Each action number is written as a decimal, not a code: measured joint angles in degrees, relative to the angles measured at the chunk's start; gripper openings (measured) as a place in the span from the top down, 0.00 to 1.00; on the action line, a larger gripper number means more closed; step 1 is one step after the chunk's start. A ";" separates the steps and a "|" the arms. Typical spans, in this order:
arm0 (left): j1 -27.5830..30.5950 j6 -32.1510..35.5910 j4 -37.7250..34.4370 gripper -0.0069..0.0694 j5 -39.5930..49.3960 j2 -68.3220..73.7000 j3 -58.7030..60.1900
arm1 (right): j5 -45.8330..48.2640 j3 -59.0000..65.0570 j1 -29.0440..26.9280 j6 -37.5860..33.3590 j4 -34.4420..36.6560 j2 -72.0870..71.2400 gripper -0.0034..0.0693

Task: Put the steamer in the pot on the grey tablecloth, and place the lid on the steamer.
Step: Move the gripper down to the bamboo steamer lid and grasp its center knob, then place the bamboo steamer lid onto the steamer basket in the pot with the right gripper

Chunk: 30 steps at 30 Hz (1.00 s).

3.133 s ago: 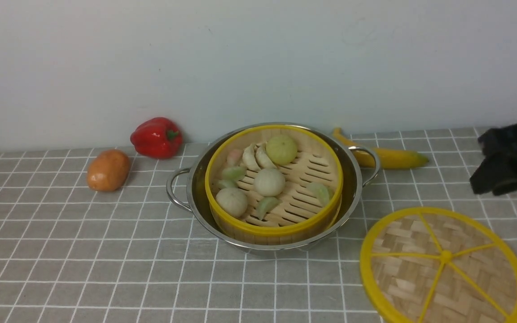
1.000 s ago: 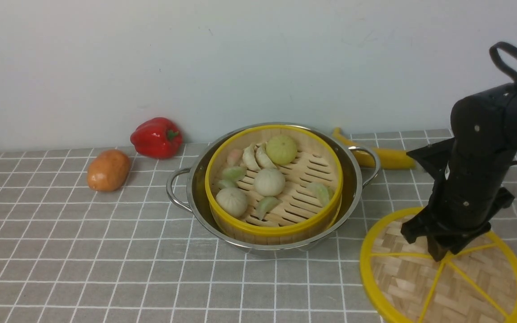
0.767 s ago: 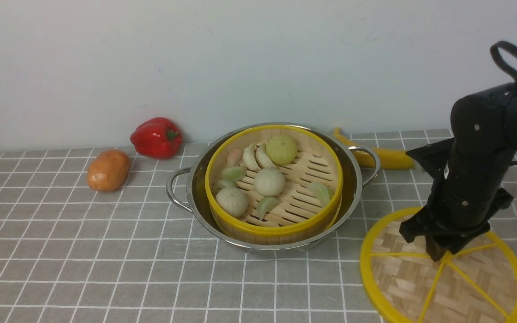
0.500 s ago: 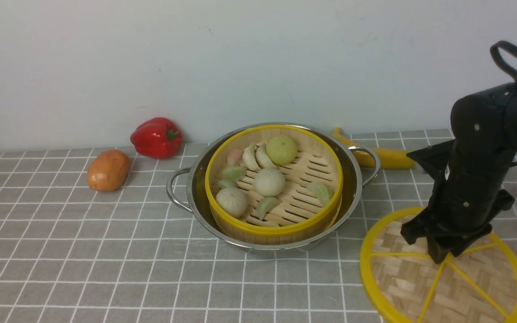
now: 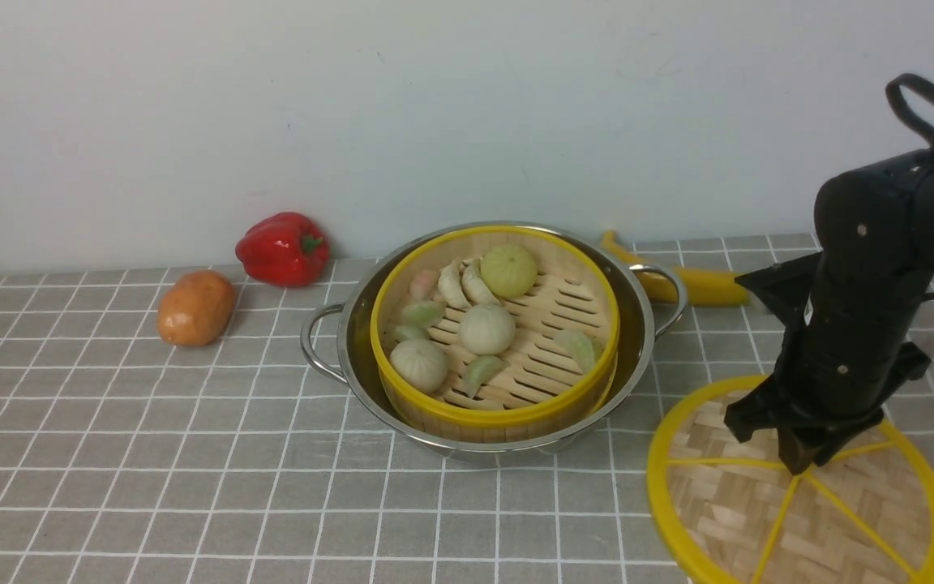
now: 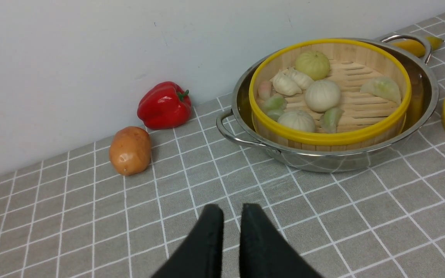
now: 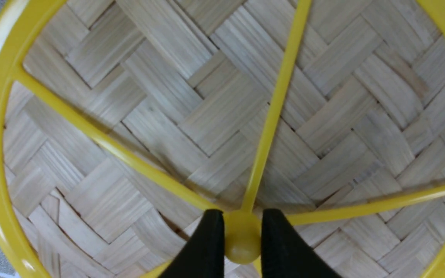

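Observation:
The steamer (image 5: 493, 415), a bamboo basket with yellow rims, sits inside the steel pot (image 5: 644, 341) on the grey tablecloth (image 5: 191, 454); both also show in the left wrist view, steamer (image 6: 323, 137) in pot (image 6: 425, 96). The lid (image 5: 726, 503), a woven disc with yellow spokes, lies to the right of the pot. My right gripper (image 5: 795, 466) points down onto its middle. In the right wrist view the right gripper (image 7: 242, 216) is shut on the lid's centre knob (image 7: 242, 241). My left gripper (image 6: 231, 208) hovers at the front left, well away from the pot, fingers slightly apart and holding nothing.
Buns and dumplings (image 5: 486, 328) lie on the steamer's slatted floor. A red pepper (image 5: 282, 247) and a potato (image 5: 195, 307) sit at the back left by the wall. A banana (image 5: 706, 285) lies behind the pot's right handle.
The right gripper's fingers have closed on the lid's knob, and the lid has shifted slightly to the left. The left gripper's fingers have parted a little.

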 joint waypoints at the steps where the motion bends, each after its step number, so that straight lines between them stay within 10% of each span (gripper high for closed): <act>1: 0.00 0.00 0.00 0.82 0.00 0.00 0.00 | 0.12 0.00 0.00 0.00 0.00 0.00 0.77; 30: 0.00 0.00 0.00 0.81 0.00 0.00 0.00 | 5.57 -0.05 0.00 0.18 -1.68 -18.98 0.77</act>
